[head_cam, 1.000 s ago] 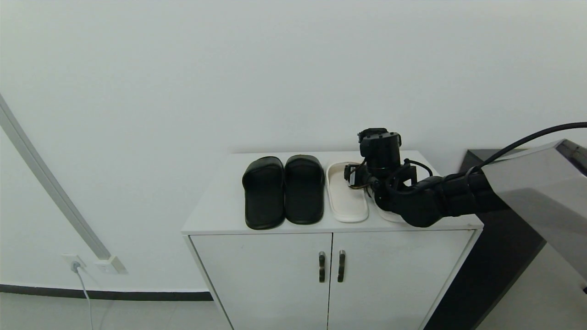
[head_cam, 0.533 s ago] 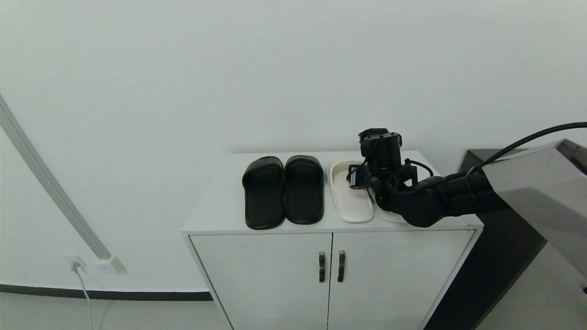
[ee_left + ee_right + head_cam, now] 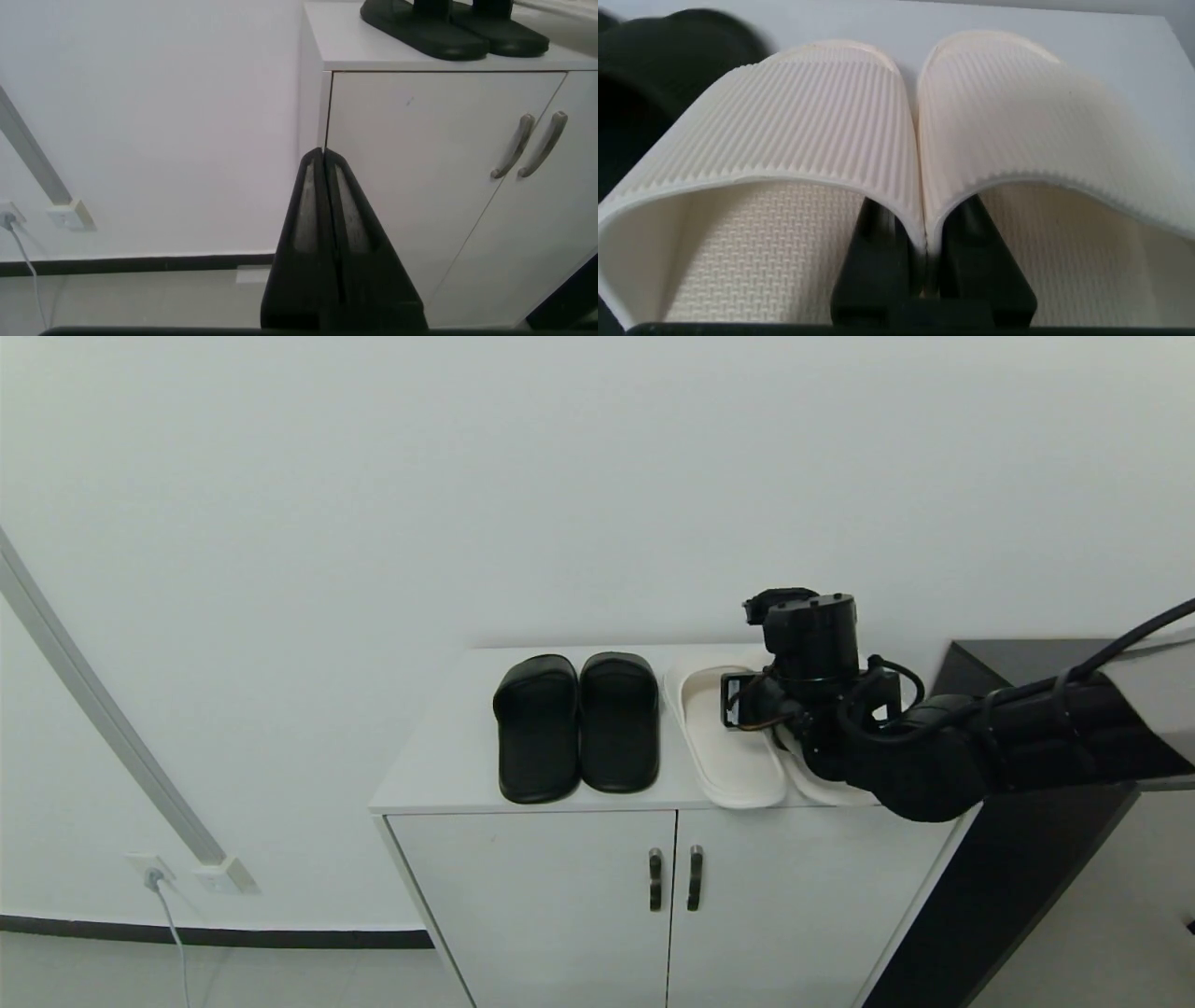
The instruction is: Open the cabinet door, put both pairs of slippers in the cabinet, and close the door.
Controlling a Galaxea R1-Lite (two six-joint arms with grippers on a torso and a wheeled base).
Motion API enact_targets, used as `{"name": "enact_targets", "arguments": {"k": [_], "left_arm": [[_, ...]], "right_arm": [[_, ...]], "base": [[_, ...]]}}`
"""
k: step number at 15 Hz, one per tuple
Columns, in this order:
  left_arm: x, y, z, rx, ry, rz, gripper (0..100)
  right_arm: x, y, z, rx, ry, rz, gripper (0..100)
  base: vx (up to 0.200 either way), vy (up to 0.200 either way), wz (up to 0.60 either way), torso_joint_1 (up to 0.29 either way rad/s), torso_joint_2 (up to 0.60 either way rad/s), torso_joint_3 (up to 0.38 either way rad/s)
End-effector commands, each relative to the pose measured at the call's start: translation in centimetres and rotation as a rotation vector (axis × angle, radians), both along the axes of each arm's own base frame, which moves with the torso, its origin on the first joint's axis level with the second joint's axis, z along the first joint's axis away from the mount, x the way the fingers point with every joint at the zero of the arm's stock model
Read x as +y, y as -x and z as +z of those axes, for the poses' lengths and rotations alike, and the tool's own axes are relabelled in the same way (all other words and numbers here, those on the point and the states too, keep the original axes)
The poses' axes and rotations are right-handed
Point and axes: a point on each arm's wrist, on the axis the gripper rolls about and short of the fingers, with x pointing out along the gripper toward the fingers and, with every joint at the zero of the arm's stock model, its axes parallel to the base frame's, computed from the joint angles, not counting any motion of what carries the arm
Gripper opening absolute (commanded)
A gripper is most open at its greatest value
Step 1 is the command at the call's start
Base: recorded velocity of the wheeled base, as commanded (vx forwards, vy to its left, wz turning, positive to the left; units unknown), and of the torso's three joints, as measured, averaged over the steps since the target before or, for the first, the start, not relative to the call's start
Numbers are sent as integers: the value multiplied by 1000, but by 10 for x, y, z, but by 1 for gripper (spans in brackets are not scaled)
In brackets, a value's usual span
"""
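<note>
While the doors [image 3: 551,896] of the cabinet [image 3: 439,756] are shut, the right gripper [image 3: 775,723] is over the right half of the cabinet top. Its fingers [image 3: 878,266] are squeezed tight on the white slippers [image 3: 738,761], pinching the two inner strap sides together. That pair pokes a little over the front edge. The black slippers [image 3: 574,723] sit just beside them, near the middle. The left gripper [image 3: 324,224] hangs low by the cabinet's front left corner, with its fingers pressed together on nothing. I think the step is lifting the white pair. Next, a handle [image 3: 693,877] needs a pull, likely from the free left gripper.
</note>
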Motion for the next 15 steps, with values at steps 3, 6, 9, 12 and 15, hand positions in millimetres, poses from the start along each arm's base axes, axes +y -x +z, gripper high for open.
{"name": "enact_targets", "arguments": {"k": [3,6,9,12,15], "left_arm": [[0,0,0,1,0,0,0],[0,0,0,1,0,0,0],[0,0,0,1,0,0,0],[0,0,0,1,0,0,0],[0,0,0,1,-1,0,0]], "right_arm": [[-16,68,34,-28,-11,189,0],[-30,115,41,-32,21,378,0],[-34,137,32,-70,89,470,0],[-35,143,21,-175,137,534,0],[-39,155,15,-160,129,630,0]], "base": [[0,0,0,0,0,0],[0,0,0,0,0,0],[0,0,0,0,0,0],[0,0,0,0,0,0],[0,0,0,0,0,0]]}}
